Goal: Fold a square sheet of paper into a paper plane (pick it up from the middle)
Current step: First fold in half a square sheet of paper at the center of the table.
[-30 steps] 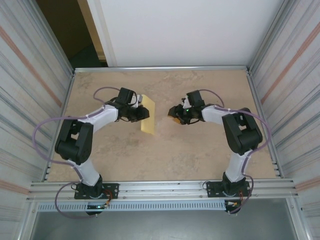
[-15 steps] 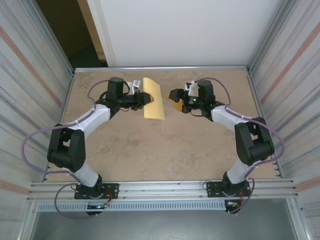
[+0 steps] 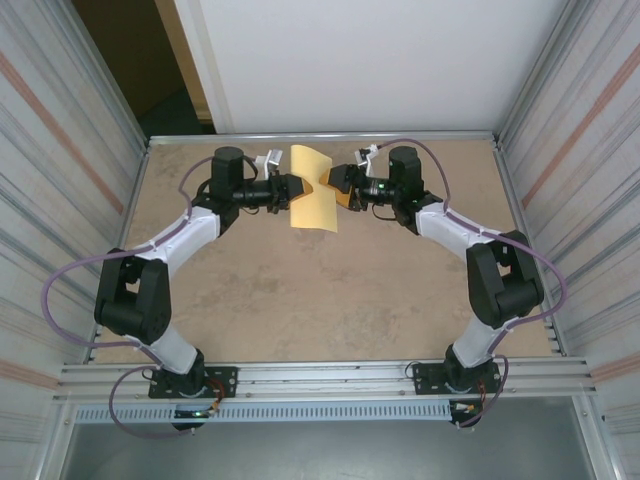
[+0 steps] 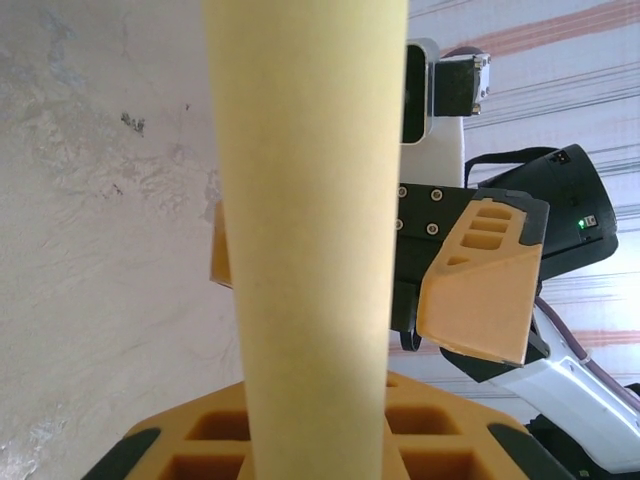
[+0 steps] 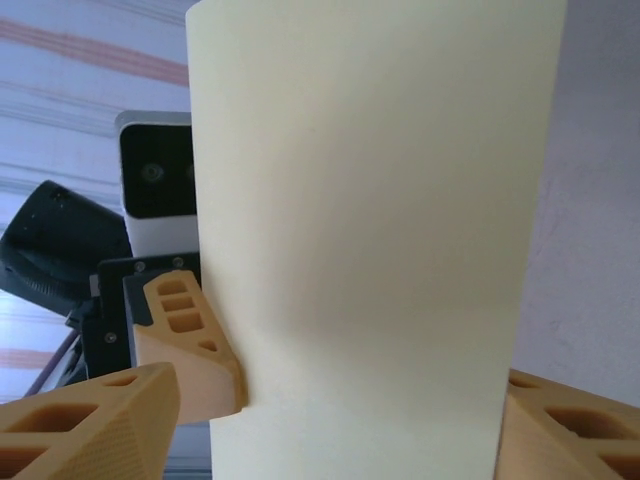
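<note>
The top external camera sits high above and behind the arm bases (image 3: 190,385), tilted down and forward toward the far wall (image 3: 380,60), distant enough to take in the whole surface (image 3: 330,300). The left wrist camera rides just behind the left end effector (image 3: 292,190) and looks along its fingers toward the right arm, very near the square sheet of paper (image 3: 312,200). The right wrist camera looks the opposite way from behind the right end effector (image 3: 330,183), equally close. Both wrist views share the sheet and catch the other end effector past it; the overhead view holds all of these
</note>
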`<action>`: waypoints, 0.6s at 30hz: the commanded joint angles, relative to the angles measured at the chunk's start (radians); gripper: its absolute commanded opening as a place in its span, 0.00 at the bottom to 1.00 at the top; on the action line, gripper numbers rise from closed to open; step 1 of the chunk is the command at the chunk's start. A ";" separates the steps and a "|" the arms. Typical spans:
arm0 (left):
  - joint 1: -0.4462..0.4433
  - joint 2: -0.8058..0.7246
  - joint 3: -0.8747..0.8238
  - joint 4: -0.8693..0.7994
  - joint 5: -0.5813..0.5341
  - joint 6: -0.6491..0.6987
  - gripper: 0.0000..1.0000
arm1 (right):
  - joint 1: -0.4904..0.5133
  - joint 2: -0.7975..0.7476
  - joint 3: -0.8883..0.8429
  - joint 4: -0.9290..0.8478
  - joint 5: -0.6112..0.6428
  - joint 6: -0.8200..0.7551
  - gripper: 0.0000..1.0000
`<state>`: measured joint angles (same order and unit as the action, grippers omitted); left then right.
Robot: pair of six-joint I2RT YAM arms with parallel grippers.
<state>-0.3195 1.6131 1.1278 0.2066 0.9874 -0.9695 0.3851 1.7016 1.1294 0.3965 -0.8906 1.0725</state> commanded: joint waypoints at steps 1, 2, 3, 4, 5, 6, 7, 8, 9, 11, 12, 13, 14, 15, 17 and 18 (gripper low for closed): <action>0.018 -0.009 0.011 -0.007 0.026 0.007 0.20 | -0.012 -0.020 0.009 0.001 -0.019 -0.008 0.67; 0.021 -0.007 0.009 -0.012 0.026 0.012 0.20 | -0.014 -0.027 0.010 -0.016 -0.019 -0.022 0.64; 0.022 -0.003 0.010 -0.020 0.024 0.015 0.20 | -0.014 -0.034 0.012 -0.031 -0.027 -0.040 0.60; 0.024 -0.003 0.009 -0.028 0.023 0.021 0.20 | -0.015 -0.039 0.013 -0.039 -0.032 -0.054 0.58; 0.026 -0.002 0.008 -0.034 0.021 0.024 0.20 | -0.014 -0.047 0.015 -0.050 -0.037 -0.066 0.55; 0.028 -0.001 0.007 -0.037 0.020 0.027 0.20 | -0.015 -0.055 0.012 -0.058 -0.036 -0.077 0.51; 0.030 0.002 0.008 -0.040 0.020 0.028 0.20 | -0.014 -0.062 0.009 -0.067 -0.032 -0.085 0.48; 0.030 0.002 0.008 -0.042 0.019 0.029 0.20 | -0.014 -0.068 0.010 -0.077 -0.028 -0.094 0.44; 0.032 0.004 0.008 -0.044 0.020 0.031 0.20 | -0.015 -0.072 0.009 -0.087 -0.021 -0.100 0.40; 0.032 0.006 0.009 -0.046 0.020 0.032 0.20 | -0.016 -0.076 0.010 -0.090 -0.019 -0.103 0.32; 0.033 0.010 0.007 -0.048 0.021 0.033 0.20 | -0.017 -0.076 0.011 -0.090 -0.018 -0.103 0.28; 0.032 0.012 0.009 -0.050 0.021 0.034 0.19 | -0.016 -0.076 0.013 -0.091 -0.014 -0.103 0.25; 0.032 0.014 0.010 -0.055 0.019 0.038 0.20 | -0.017 -0.076 0.014 -0.095 -0.009 -0.103 0.19; 0.033 0.017 0.012 -0.062 0.016 0.041 0.20 | -0.017 -0.074 0.014 -0.102 -0.002 -0.105 0.15; 0.033 0.022 0.010 -0.084 0.003 0.056 0.21 | -0.019 -0.074 0.013 -0.114 0.009 -0.109 0.05; 0.033 0.022 0.009 -0.103 -0.013 0.069 0.22 | -0.020 -0.074 0.015 -0.130 0.019 -0.114 0.01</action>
<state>-0.2935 1.6249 1.1278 0.1513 0.9840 -0.9466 0.3717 1.6535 1.1290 0.2985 -0.8848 0.9825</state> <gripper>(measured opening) 0.216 0.055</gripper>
